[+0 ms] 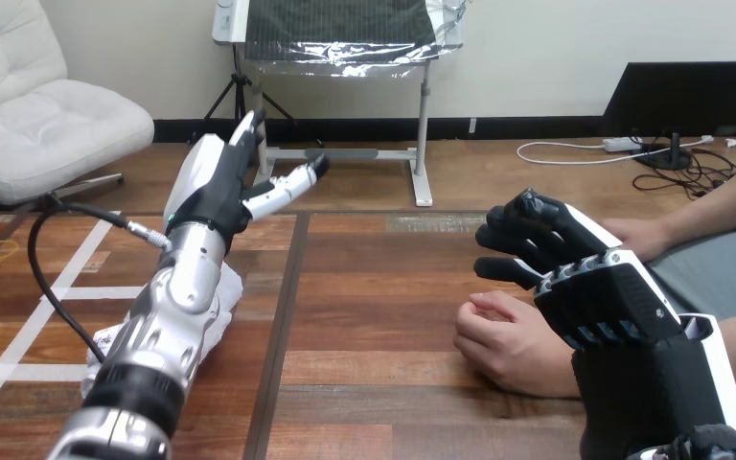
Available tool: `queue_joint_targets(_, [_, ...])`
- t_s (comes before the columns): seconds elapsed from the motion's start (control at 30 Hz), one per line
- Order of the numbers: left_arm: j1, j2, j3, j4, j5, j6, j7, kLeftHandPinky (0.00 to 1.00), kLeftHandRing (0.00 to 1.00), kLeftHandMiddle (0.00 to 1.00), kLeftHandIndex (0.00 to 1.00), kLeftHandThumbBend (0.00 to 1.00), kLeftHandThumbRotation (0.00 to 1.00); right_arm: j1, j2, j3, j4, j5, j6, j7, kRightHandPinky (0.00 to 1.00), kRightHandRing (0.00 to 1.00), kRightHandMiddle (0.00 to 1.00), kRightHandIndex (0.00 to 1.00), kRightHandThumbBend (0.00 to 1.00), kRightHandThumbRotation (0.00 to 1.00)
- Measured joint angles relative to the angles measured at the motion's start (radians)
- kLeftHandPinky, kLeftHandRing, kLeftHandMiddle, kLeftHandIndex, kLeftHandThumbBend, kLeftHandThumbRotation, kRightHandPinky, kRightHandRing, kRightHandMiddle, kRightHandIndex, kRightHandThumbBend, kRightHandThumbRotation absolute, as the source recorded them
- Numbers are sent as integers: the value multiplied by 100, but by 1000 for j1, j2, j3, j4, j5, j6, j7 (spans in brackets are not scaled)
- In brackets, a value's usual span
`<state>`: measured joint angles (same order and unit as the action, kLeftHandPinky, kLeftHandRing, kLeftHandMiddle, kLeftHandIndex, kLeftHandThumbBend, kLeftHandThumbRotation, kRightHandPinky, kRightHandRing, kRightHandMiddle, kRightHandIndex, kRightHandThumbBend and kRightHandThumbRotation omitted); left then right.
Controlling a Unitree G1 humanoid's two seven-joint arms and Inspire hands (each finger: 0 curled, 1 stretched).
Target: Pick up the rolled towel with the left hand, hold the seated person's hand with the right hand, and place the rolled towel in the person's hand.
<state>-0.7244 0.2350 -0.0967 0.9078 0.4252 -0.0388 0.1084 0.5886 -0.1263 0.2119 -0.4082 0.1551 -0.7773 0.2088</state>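
White, crumpled cloth is showing on both sides of the silver left forearm: the rolled towel (228, 292) is lying on the wooden table (374, 316), well behind and below the left hand (213, 187), pinned from sight in its middle by the arm crossing over it. Its surface is looking soft and wrinkled, more a loose bundle than a tight cylinder. The left hand is hanging released in the air beyond the towel, its white-shelled back turning upward, its jointed fingers stretching straight and its thumb sticking out to the side; it is grasping nothing. The table's planks are running dark and glossy under it, with pale tape strips crossing the wood out past the forearm. On the other side, the right hand (585, 278) is showing its black, ribbed back and white side shell, with its fingers curling in a loose clench round nothing. The person's hand (513, 340) is resting on the table just below and inward of that hand, its fingers loosely bent, lying partly under the robot's wrist; whether the two are touching cannot be told. A second hand of the person (637, 235) is lying just beyond the right hand.
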Motion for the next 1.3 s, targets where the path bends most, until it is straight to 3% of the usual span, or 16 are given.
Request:
queue_joint_targets(0.23, [-53, 3, -52, 87, 69, 95, 40, 90, 94, 95, 95, 74, 54, 0, 4, 0, 1, -2, -1, 0, 74, 80, 81, 81, 91, 100])
queue_joint_targets(0.43, [-89, 3, -91, 139, 111, 193, 68, 90, 91, 93, 93, 77, 47, 0, 6, 0, 1, -6, -1, -2, 74, 80, 81, 81, 93, 100])
queue_joint_targets(0.6, [-111, 4, -123, 169, 143, 256, 91, 89, 91, 93, 93, 77, 49, 0, 8, 0, 1, -8, -1, -2, 74, 81, 81, 81, 93, 100])
queue_joint_targets(1.3, [-167, 9, -225, 228, 210, 385, 149, 100, 99, 99, 95, 81, 60, 0, 9, -5, 1, -16, -2, -9, 74, 80, 81, 81, 95, 100])
